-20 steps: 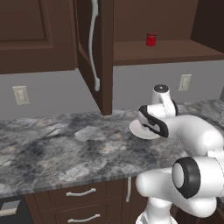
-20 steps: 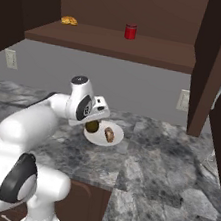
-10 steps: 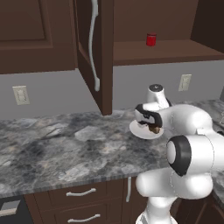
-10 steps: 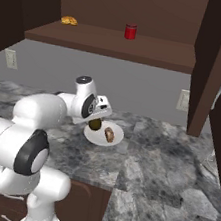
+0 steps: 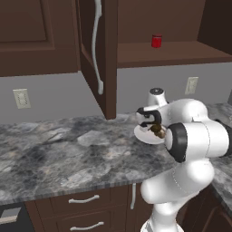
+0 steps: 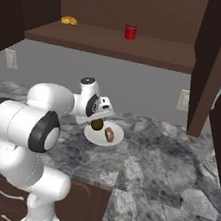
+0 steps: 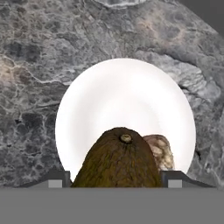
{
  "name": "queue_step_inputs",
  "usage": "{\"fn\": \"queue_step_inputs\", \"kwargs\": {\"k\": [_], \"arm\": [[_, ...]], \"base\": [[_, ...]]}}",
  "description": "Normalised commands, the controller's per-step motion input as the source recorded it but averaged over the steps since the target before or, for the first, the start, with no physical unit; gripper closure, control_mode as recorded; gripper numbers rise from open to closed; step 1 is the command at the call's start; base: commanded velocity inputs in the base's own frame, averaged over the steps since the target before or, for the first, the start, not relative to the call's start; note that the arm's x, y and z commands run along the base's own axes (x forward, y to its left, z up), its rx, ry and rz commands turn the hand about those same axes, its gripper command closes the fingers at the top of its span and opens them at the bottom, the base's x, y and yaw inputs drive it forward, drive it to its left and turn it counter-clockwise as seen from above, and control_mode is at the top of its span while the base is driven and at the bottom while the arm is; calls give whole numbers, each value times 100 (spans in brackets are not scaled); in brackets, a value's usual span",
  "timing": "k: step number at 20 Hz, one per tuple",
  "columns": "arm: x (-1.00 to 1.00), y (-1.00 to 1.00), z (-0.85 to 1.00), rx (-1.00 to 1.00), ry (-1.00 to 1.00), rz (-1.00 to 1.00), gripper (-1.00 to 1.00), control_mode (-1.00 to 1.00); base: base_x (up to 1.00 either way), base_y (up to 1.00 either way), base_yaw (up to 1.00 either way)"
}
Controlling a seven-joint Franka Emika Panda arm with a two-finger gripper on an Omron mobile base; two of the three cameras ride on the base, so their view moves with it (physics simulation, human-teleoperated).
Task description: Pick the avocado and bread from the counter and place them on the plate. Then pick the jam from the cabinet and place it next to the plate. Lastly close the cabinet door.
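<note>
Avocado (image 7: 118, 159) brown, bumpy, egg-shaped, stem dot on top, over white plate (image 7: 127, 100). Jaws grip avocado. Bread (image 7: 159, 151) on plate, half hidden behind avocado. Red jam (image 6: 130, 31) on cabinet shelf above plate.

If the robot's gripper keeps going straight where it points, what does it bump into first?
Probably the white plate right ahead. The gripper holds the avocado, so that would likely touch the plate first, beside the bread.
</note>
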Motion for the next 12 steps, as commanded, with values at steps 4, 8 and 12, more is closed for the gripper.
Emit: {"fn": "queue_step_inputs", "kwargs": {"k": [4, 8, 12], "arm": [[25, 2, -27, 0, 1, 0, 100, -100], [19, 2, -29, 0, 1, 0, 100, -100], [10, 1, -30, 0, 0, 0, 100, -100]], "base": [[0, 0, 0], [0, 0, 0], [0, 0, 0]]}}
